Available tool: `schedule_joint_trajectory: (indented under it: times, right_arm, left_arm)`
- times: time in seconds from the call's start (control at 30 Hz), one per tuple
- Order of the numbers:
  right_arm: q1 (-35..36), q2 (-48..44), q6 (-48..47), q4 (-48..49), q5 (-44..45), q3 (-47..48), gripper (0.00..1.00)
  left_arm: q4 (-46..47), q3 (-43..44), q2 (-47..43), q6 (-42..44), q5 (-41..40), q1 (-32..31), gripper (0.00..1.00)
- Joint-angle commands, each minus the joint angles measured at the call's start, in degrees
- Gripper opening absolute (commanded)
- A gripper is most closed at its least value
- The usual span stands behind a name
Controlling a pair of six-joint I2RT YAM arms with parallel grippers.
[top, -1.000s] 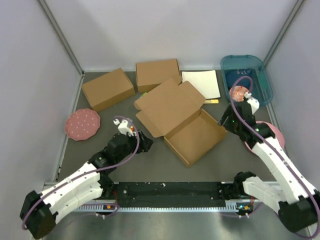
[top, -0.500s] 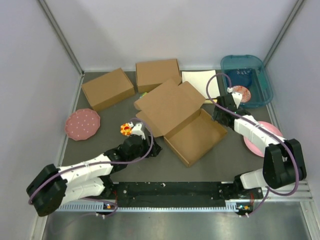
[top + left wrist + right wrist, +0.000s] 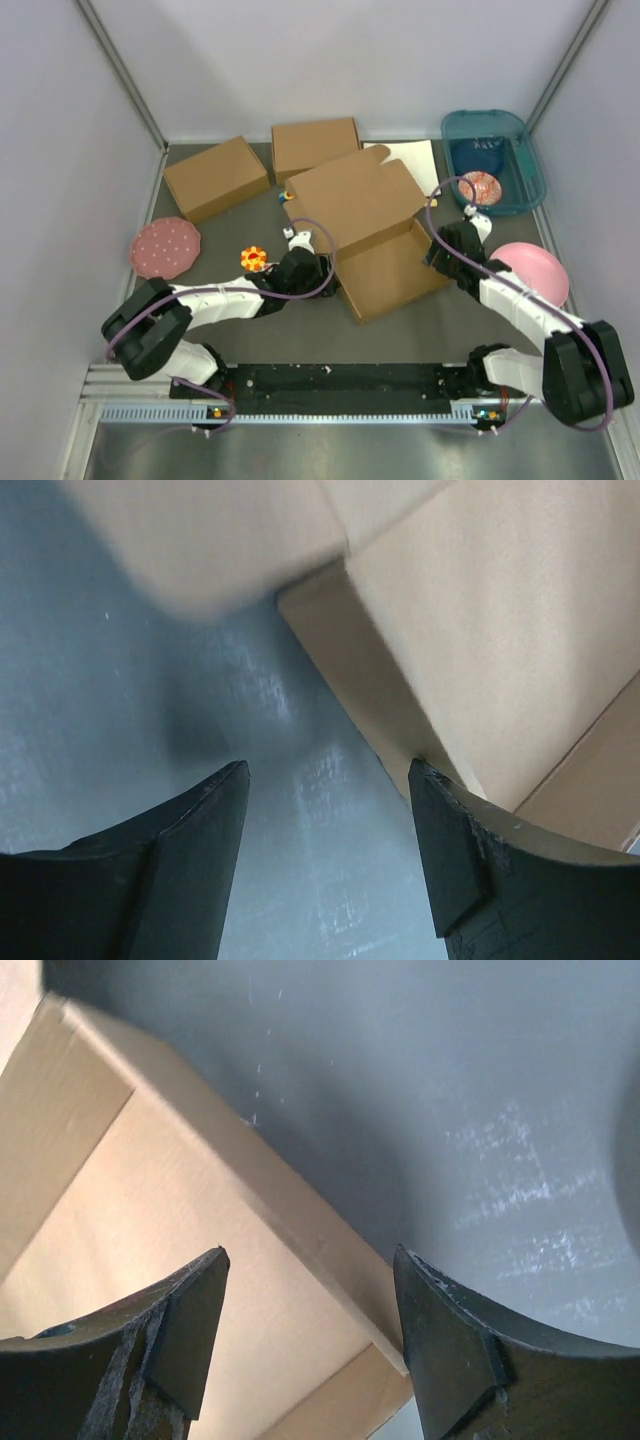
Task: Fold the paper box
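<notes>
The paper box (image 3: pixel 385 275) lies mid-table as a shallow brown tray, its big lid (image 3: pixel 350 195) open and leaning back, away from the tray. My left gripper (image 3: pixel 318 272) is low at the tray's left corner, open. In the left wrist view the box corner (image 3: pixel 480 630) fills the upper right, and the right finger (image 3: pixel 450 830) of the left gripper (image 3: pixel 327 767) touches its wall. My right gripper (image 3: pixel 437 248) is at the tray's right side, open. In the right wrist view the right gripper (image 3: pixel 310 1252) straddles the tray's side wall (image 3: pixel 300 1230) without pinching it.
Two ready-made brown boxes (image 3: pixel 215 177) (image 3: pixel 315 148) stand at the back left. A white sheet (image 3: pixel 412 160) and a teal bin (image 3: pixel 495 160) are at the back right. Pink plates lie left (image 3: pixel 165 248) and right (image 3: pixel 530 270). A small colourful object (image 3: pixel 254 258) sits by the left arm.
Both arms have stretched in low to the box's two sides. The lid is still open and leans back, away from the tray; the tray has turned slightly.
</notes>
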Motion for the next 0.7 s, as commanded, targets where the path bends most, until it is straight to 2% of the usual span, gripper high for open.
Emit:
schedule_joint_trajectory:
  times: [0.0, 0.27, 0.37, 0.53, 0.63, 0.67]
  right_arm:
    - [3.2, -4.6, 5.3, -2.6, -5.2, -4.6, 0.67]
    - [3.5, -11.4, 5.2, -3.7, -4.8, -6.7, 0.69]
    - [3.5, -12.5, 4.4, -5.6, -4.3, -4.7, 0.72]
    - [3.5, -16.4, 2.5, -9.7, -3.1, 0.9, 0.75]
    - [3.5, -17.7, 0.8, -11.0, -2.9, 3.9, 0.76]
    - [3.5, -18.0, 0.5, -11.5, -2.7, 4.4, 0.76]
  left_arm:
    - [0.7, 6.8, 3.7, 1.2, -0.3, 1.4, 0.71]
    - [-6.2, 10.6, 2.6, 2.3, -2.7, 4.2, 0.71]
    - [-11.3, 10.3, -2.6, 3.4, -7.4, 4.2, 0.75]
    - [-21.5, 8.6, -16.3, 4.1, -20.6, 5.1, 0.82]
    - [-26.6, 8.0, -22.3, 3.7, -24.7, 8.3, 0.83]
    - [-27.8, 8.3, -23.5, 3.6, -24.9, 11.5, 0.84]
